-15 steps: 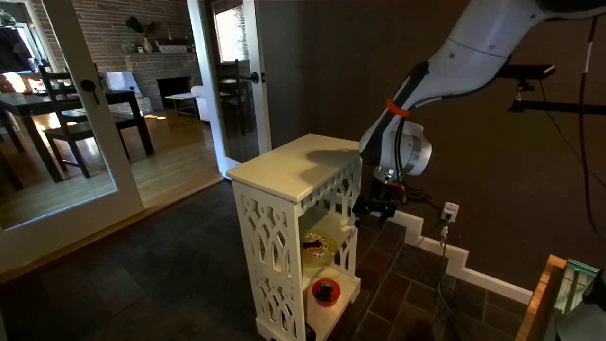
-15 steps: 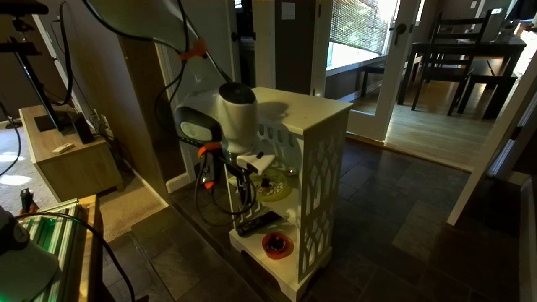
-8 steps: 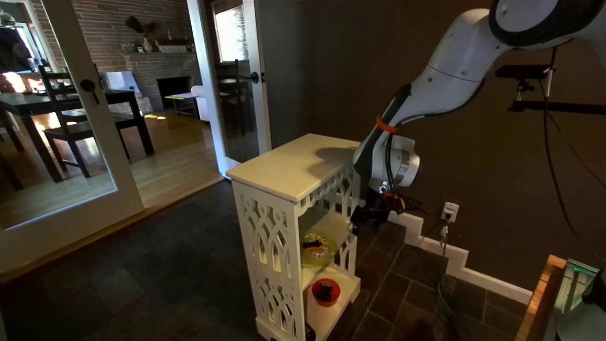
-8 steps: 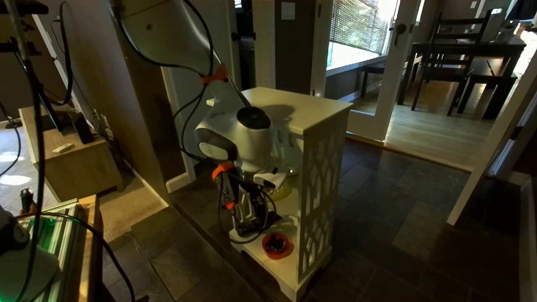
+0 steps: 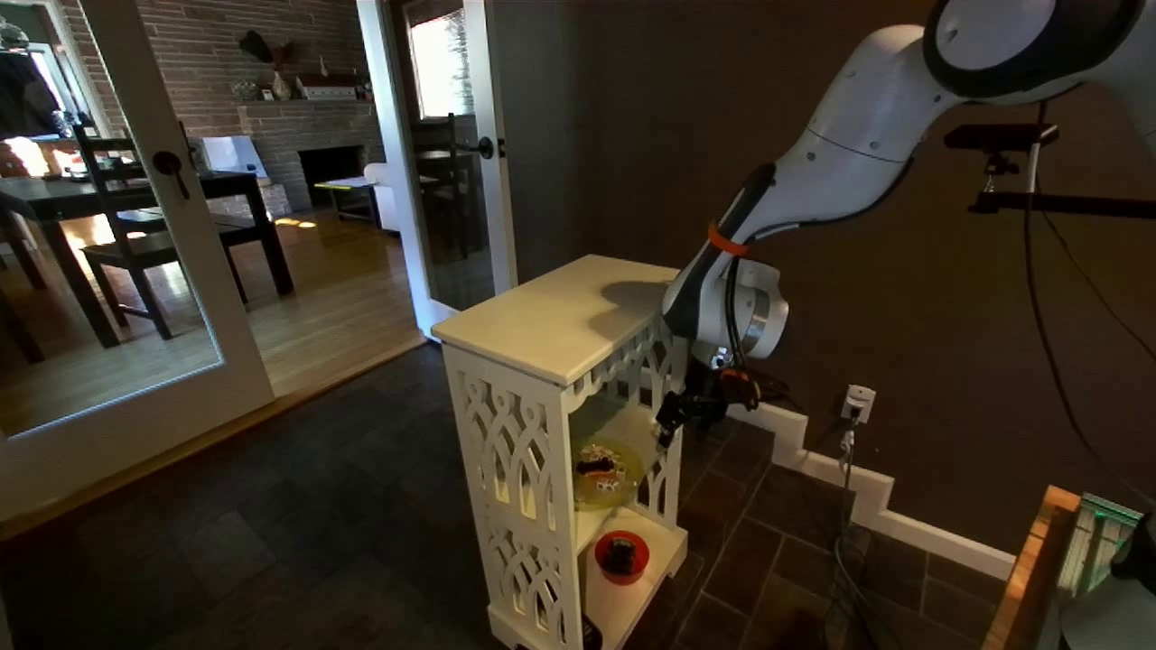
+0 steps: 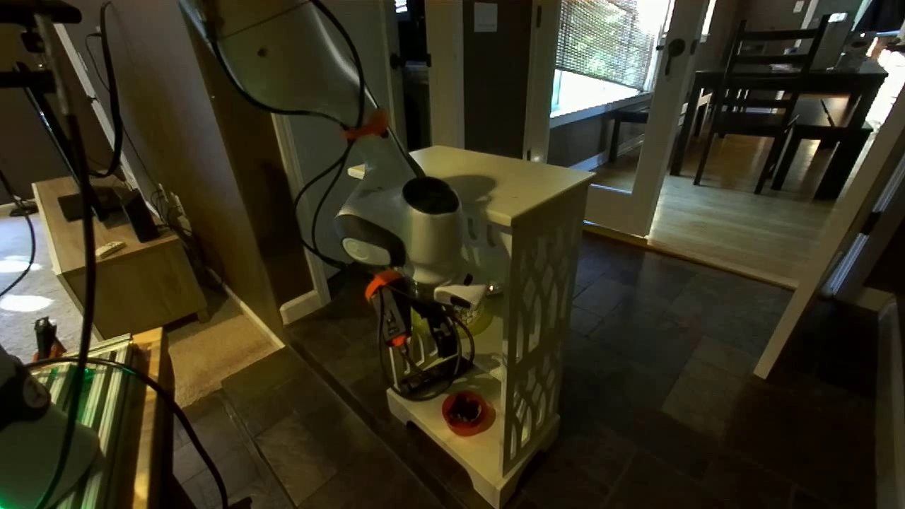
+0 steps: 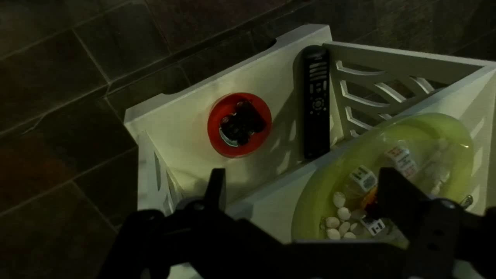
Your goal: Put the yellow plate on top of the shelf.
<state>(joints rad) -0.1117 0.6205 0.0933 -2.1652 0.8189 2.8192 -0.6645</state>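
Claw (image 7: 302,182) with its fingers well apart, at the front of the white shelf (image 5: 542,316), level with the middle tier. In the wrist view one finger overlaps the yellow plate (image 7: 325,190); the other shows against the tier below (contact with the plate cannot be told from these angles). Plate rests on the middle tier, beneath the shelf's top, and carries white pebble-like pieces (image 7: 344,213), small printed white cubes (image 7: 363,177) and an orange-and-dark item (image 7: 369,198) partly hidden by the finger. Lower tier: a red bowl (image 7: 254,143) with dark contents and, just beside it, a black remote (image 7: 317,104) lying near a lattice side panel. Arm (image 5: 858,135) bends down beside the shelf, an orange band (image 5: 725,241) around it; a shadow (image 5: 632,298) falls across part of the shelf's top. Further out, a wall outlet (image 5: 860,403) with a plug in it, a glass door (image 5: 397,171) with a white frame and, in an exterior view, a low wooden cabinet (image 6: 134,290) and a dark chair (image 6: 753,127).
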